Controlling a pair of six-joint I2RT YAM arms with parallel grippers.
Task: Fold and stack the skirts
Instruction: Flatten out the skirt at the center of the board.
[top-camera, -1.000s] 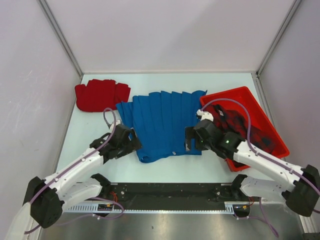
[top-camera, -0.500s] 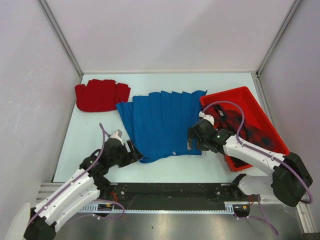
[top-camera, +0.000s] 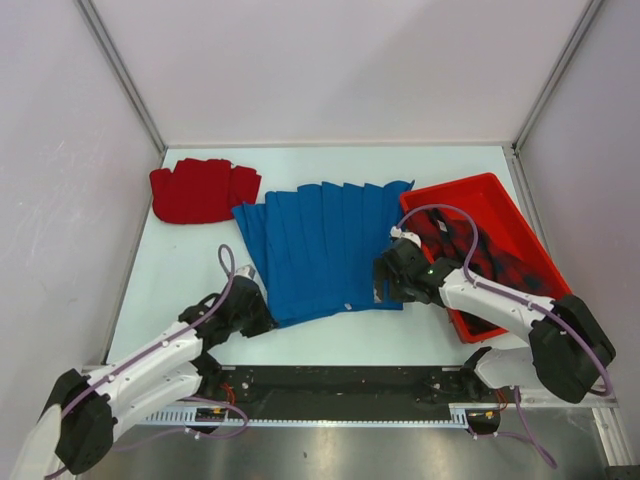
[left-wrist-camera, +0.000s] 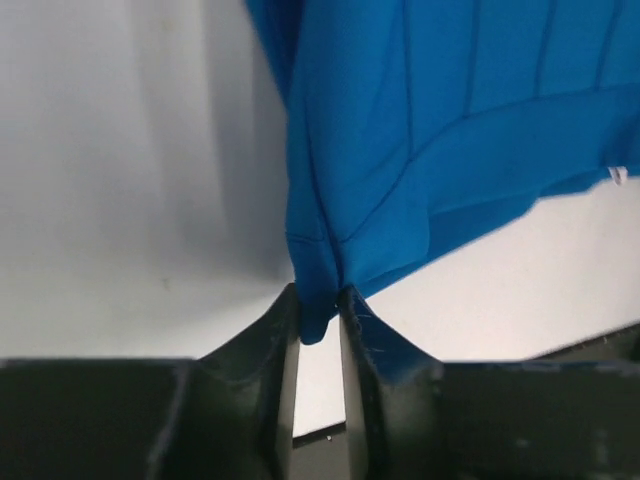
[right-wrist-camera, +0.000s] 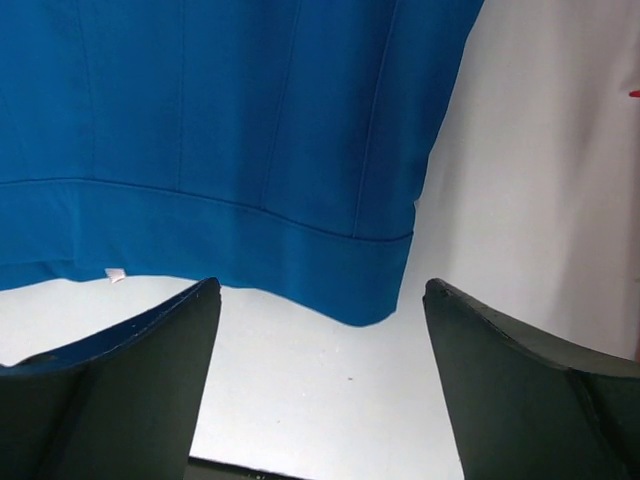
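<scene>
Jaws clenched on the near-left corner of the blue pleated skirt (top-camera: 325, 250) at the left gripper (left-wrist-camera: 318, 300). Jaws spread wide, grasping nothing, at the right gripper (right-wrist-camera: 320, 287), near-right corner of the same skirt between its fingers. Garment spread flat mid-table (top-camera: 180, 270). Red tray (top-camera: 465, 185) at right, containing the plaid skirt (top-camera: 520, 272). Red skirt (top-camera: 200, 190) at far left, outside the tray.

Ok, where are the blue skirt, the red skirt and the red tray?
blue skirt (top-camera: 325, 250): top view, on its middle pleats.
red skirt (top-camera: 200, 190): top view, on its middle.
red tray (top-camera: 492, 203): top view, on its bare far floor.
</scene>
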